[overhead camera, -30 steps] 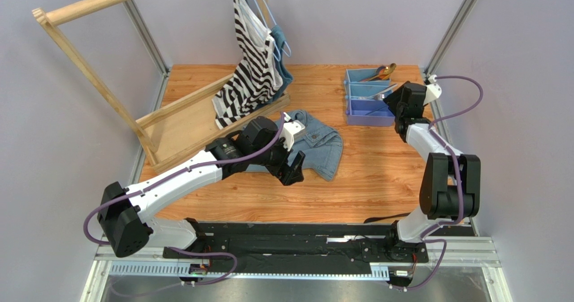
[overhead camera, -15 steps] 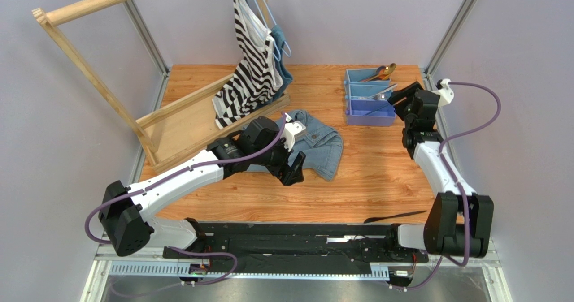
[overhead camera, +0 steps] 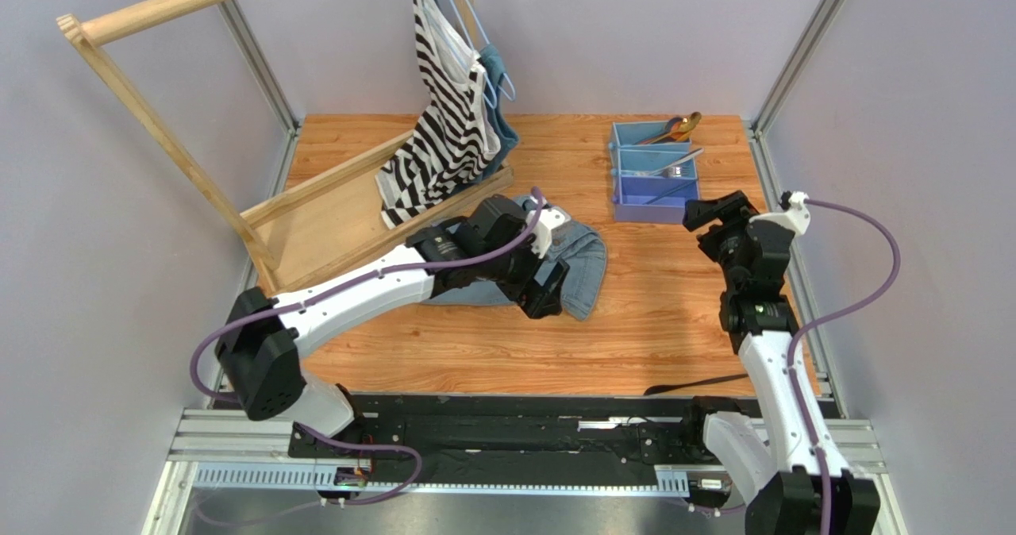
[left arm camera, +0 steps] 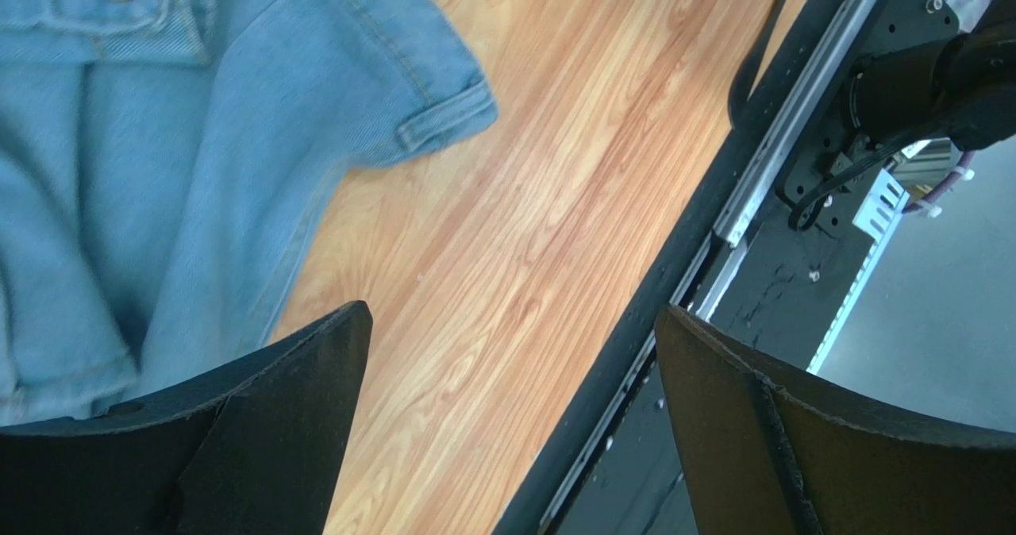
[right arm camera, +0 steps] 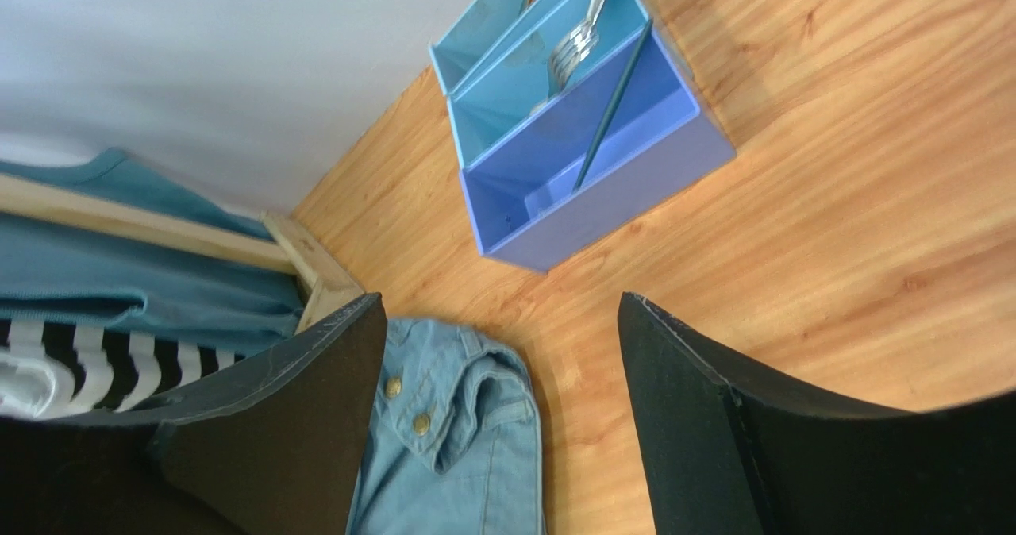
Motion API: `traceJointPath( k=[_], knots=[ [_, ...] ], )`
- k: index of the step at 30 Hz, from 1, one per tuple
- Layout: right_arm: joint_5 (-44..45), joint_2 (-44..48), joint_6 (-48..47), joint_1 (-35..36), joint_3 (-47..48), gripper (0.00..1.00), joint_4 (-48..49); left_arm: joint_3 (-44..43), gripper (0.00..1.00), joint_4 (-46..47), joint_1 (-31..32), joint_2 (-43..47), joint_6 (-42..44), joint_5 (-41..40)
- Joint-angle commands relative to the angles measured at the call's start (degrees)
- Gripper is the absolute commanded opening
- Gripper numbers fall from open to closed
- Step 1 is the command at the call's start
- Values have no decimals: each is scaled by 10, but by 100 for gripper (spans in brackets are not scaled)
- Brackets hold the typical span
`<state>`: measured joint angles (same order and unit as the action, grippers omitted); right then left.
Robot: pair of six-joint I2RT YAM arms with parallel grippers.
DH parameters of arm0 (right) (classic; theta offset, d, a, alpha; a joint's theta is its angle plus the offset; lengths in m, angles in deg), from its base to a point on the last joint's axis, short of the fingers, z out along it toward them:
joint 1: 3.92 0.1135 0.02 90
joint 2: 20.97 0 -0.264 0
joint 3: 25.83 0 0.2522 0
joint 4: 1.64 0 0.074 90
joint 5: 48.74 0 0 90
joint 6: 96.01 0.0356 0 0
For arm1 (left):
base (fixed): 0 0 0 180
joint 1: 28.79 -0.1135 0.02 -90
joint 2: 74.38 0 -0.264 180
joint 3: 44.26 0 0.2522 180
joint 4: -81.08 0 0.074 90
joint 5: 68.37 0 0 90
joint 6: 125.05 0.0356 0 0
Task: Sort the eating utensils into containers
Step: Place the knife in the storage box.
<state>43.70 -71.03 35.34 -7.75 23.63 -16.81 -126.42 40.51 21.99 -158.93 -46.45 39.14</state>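
The light blue three-compartment tray (overhead camera: 651, 196) stands at the back right. It holds a gold spoon (overhead camera: 681, 127) in the far compartment and a silver fork (overhead camera: 668, 167) in the middle one. In the right wrist view the tray (right arm camera: 596, 202) shows the fork (right arm camera: 580, 37) and a slim dark piece (right arm camera: 613, 104) in the near compartment. A dark knife (overhead camera: 700, 383) lies at the table's front edge by the right arm's base. My right gripper (overhead camera: 716, 211) (right arm camera: 501, 303) is open and empty, short of the tray. My left gripper (overhead camera: 546, 292) (left arm camera: 510, 315) is open and empty at the denim jacket's edge.
A denim jacket (overhead camera: 570, 249) lies mid-table, also seen in the left wrist view (left arm camera: 155, 142) and the right wrist view (right arm camera: 459, 440). A wooden rack (overhead camera: 179, 154) with a striped top (overhead camera: 447, 106) on hangers stands at the back left. The black base rail (left arm camera: 763, 190) runs along the front.
My right gripper has pulled back from the tray toward the near side. My left gripper has moved right along the jacket. The tray and the knife have not moved.
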Motion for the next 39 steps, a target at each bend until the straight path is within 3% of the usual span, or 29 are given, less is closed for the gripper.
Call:
traceJointPath(
  k=[1,7,19,32,39],
  knots=[
    [-40,86,3,0,-28,76,-56,-68,98,28,52,-47,10,-27],
    [-51,142,11,-1,-40,79,-112,-128,99,44,133,-138,43,-106],
    [-83,120,21,-9,22,78,-198,-104,95,211,219,-209,50,-197],
    [-120,139,57,-42,112,77,-258,-197,89,251,270,-365,43,-207],
    [-135,124,46,-48,132,77,-263,-207,88,265,296,-388,41,-193]
  ],
)
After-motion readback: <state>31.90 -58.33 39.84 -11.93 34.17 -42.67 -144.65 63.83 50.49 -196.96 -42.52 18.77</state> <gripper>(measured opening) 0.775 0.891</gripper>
